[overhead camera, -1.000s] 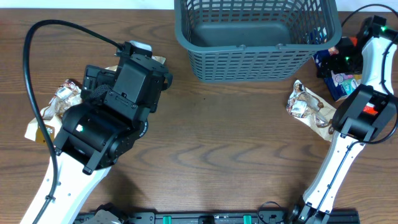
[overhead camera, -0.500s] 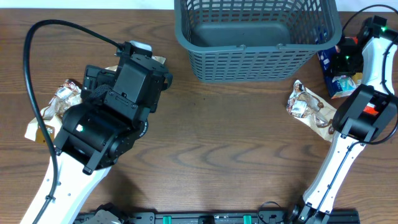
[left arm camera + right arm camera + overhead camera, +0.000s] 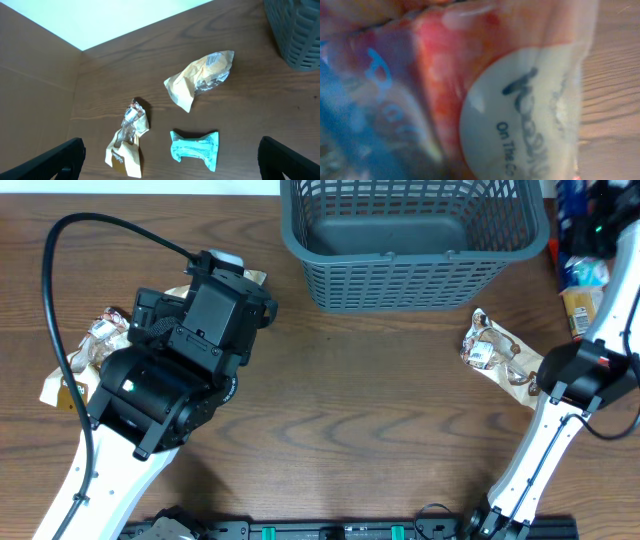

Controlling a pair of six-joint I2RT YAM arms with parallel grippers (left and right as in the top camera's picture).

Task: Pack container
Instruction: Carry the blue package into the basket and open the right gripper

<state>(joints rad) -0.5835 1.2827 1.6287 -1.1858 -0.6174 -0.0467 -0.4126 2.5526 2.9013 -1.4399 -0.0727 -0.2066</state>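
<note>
The container point(image 3: 400, 280), a dark grey-teal lattice basket, stands at the back centre with nothing showing on its floor; its corner point(image 3: 295, 35) also shows in the left wrist view. My right gripper point(image 3: 588, 228) is raised beside the basket's right end, shut on a blue, white and teal snack packet point(image 3: 578, 280) that hangs below it. That packet point(image 3: 470, 90) fills the right wrist view and hides the fingers. My left gripper point(image 3: 170, 162) hangs open above the table at the left, over a teal packet point(image 3: 195, 150).
A tan packet point(image 3: 202, 77) and a crumpled yellow-brown packet point(image 3: 127, 142) lie by the teal one. Another brown crumpled packet point(image 3: 495, 350) lies right of centre, near the right arm. A black cable point(image 3: 90, 225) loops over the left side.
My right gripper has closed on the blue packet and lifted it off the table, up and back beside the basket's right end. The left arm has not moved.
</note>
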